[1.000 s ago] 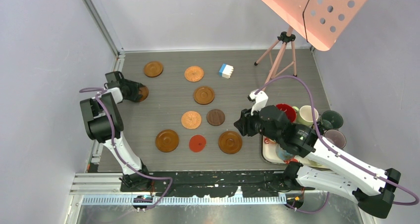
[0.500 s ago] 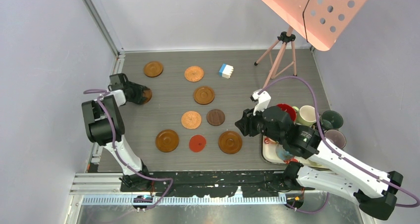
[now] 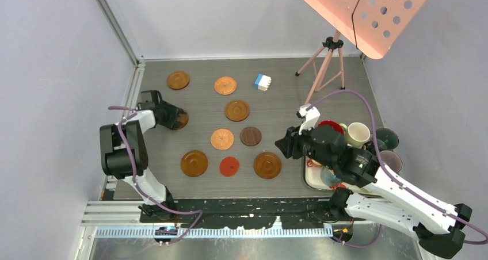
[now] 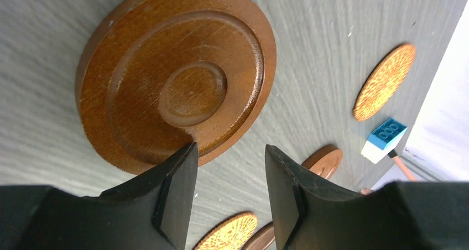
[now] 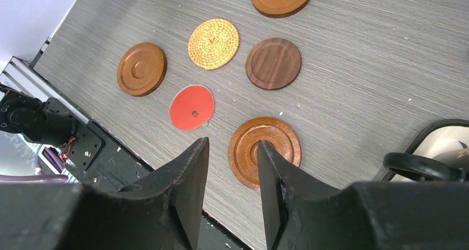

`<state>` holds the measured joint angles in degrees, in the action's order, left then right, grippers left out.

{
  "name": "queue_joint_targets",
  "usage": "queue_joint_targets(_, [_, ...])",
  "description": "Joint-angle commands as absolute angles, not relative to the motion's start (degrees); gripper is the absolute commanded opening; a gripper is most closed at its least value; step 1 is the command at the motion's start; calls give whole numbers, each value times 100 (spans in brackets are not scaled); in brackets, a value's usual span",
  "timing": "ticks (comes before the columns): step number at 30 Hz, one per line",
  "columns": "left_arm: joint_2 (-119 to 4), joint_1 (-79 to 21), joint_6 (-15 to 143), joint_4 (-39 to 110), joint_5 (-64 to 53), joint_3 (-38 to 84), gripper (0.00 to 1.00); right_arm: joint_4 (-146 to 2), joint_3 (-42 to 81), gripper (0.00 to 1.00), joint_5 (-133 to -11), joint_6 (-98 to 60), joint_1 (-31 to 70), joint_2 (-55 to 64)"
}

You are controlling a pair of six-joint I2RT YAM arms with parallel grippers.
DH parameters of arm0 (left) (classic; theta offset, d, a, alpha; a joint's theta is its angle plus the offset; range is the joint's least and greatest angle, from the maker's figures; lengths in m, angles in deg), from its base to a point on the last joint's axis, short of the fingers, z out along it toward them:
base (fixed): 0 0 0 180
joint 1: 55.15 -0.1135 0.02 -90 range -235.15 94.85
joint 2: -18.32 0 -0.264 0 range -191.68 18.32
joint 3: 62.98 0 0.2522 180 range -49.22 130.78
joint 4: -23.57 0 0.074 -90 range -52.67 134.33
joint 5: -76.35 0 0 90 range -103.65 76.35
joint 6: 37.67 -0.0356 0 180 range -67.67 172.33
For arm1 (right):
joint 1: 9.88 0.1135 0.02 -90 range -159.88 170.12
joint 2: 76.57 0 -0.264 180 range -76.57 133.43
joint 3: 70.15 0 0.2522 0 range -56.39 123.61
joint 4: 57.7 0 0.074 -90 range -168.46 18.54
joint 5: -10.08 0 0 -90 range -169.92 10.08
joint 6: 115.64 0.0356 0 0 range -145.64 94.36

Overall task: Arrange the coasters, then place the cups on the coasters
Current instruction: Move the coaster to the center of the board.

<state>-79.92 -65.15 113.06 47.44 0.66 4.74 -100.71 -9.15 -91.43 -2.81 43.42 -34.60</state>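
Observation:
Several round coasters lie on the grey table: wooden rimmed ones (image 3: 237,110) (image 3: 194,163) (image 3: 267,165), woven ones (image 3: 225,85) (image 3: 222,139), a dark brown one (image 3: 250,136) and a red one (image 3: 229,166). My left gripper (image 3: 172,117) (image 4: 229,150) is open and low. One fingertip (image 4: 180,167) overlaps the near rim of a ringed wooden coaster (image 4: 177,89) (image 3: 183,121); table and the edges of two farther coasters show between the fingers. My right gripper (image 3: 282,148) (image 5: 232,145) hangs open and empty above a wooden coaster (image 5: 276,131). The cups, among them red-inside (image 3: 332,127), cream (image 3: 357,133) and dark green (image 3: 387,138), crowd together at the right.
A white tray (image 3: 311,179) lies under the right arm beside the cups. A blue-and-white block (image 3: 263,82) sits at the back. A tripod (image 3: 328,58) carrying a pink perforated board (image 3: 368,12) stands at the back right. Walls close in on the left, back and right.
My left gripper has slid right and toward the near edge, and the wooden coaster at its fingertip moved along with it. The right arm shifted slightly right.

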Motion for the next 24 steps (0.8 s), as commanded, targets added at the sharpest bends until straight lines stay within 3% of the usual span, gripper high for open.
queue_joint_targets(1, [-7665,-6350,11207,5044,-80,203,51,-10029,-945,45,-9144,-178,4365,-3654])
queue_joint_targets(24, [-7110,-5643,11310,5418,-317,-361,51,-9817,-1116,45,-9035,-43,4369,-3681])
